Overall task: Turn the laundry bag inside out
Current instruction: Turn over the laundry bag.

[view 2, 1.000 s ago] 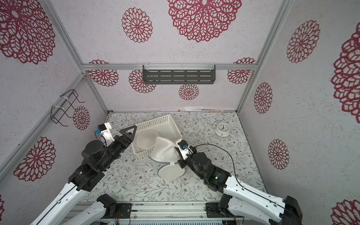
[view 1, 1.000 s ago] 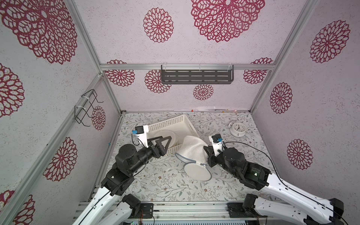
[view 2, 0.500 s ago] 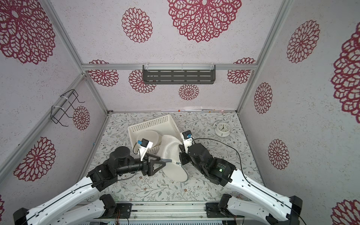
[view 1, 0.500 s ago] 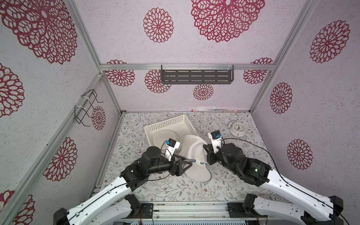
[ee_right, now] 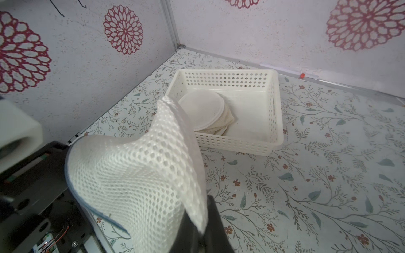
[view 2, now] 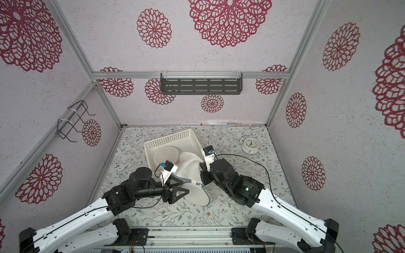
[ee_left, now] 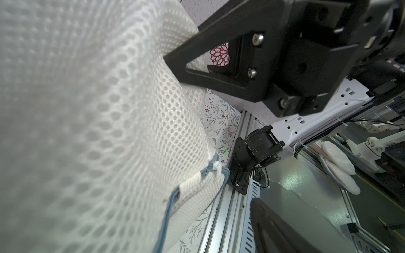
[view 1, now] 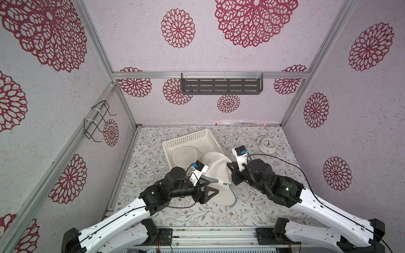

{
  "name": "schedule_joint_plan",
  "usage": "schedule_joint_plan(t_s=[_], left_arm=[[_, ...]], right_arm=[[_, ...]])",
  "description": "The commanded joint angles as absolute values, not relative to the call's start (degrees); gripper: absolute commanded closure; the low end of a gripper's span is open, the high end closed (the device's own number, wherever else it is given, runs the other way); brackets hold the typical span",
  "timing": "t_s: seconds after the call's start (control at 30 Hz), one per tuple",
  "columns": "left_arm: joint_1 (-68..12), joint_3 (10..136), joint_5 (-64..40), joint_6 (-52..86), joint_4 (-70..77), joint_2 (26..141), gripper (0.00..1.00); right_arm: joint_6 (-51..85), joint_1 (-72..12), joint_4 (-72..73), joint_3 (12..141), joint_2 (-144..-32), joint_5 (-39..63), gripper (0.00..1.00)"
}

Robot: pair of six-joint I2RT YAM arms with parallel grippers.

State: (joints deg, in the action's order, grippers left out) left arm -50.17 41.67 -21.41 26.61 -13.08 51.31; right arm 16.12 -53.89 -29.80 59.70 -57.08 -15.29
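Currently clamping a fold of the white mesh laundry bag (view 1: 217, 166) w/ the right gripper (view 1: 229, 167), jaws clenched on the fabric & holding that side lifted off the table (view 1: 153, 157). Keeping the left gripper (view 1: 209, 188) released, jaws spread wide, right at the bag's blue-grey trim (view 1: 213, 180). Seeing that trim crossing the upper finger in both top views, but not able to tell whether touching.

Catching, in the left wrist view, mesh filling most of the frame, w/ a white zipper pull (ee_left: 63, 167) on the trim and the right gripper's black finger (ee_left: 219, 30) pressing into the fabric. Seeing, in the right wrist view, the pinched fold standing up as a peak.

Suspending the bag btwn the two grippers, just in front of the near corner of the white perforated basket (view 1: 186, 139), w/ the lower part hanging flat & round above the table. Noting a stack of round white mesh discs (view 1: 185, 156) inside the basket.

Noting a white alarm clock (view 1: 267, 145) well apart, toward the back right. Also noting a dark grey slotted shelf (view 1: 221, 86) on the back wall & a black wire rack (view 1: 98, 119) on the left wall.
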Motion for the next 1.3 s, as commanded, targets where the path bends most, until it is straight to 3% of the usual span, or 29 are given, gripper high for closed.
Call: schedule_joint_plan(t_s=[0.0,0.23,0.37,0.63,0.9,1.17,1.23,1.27], left_arm=[[-50.38,40.64,-18.45,21.27,-10.39,50.03,0.12],[-50.36,39.9,-19.8,18.21,-6.92,52.66,0.1],[-49.94,38.95,-23.16,18.41,-3.33,53.72,0.14],[-48.94,37.35,-29.98,20.43,2.37,55.34,0.39],[-48.21,36.65,-26.28,22.77,6.08,56.37,0.56],[-47.93,37.18,-23.05,24.51,5.96,57.99,0.99],[-47.94,37.09,-22.56,24.99,5.79,57.6,1.0],[-47.95,37.0,-21.9,25.66,5.79,57.28,1.0]], right_arm=[[16.46,-53.58,-27.9,62.03,-57.22,-12.0,1.0],[15.11,-53.27,-23.12,62.2,-58.74,-5.73,1.0],[13.6,-52.66,-21.02,61.93,-59.02,-3.7,1.0],[12.81,-50.46,-17.82,61.52,-60.25,-0.15,1.0],[13.7,-50.1,-16.33,60.62,-60.82,1.23,1.0],[14.78,-49.72,-16.35,59.59,-60.08,0.58,1.0],[15.17,-48.8,-17.32,59.12,-59.92,0.14,1.0],[15.75,-48.07,-17.93,58.75,-59.7,-0.05,0.93]])
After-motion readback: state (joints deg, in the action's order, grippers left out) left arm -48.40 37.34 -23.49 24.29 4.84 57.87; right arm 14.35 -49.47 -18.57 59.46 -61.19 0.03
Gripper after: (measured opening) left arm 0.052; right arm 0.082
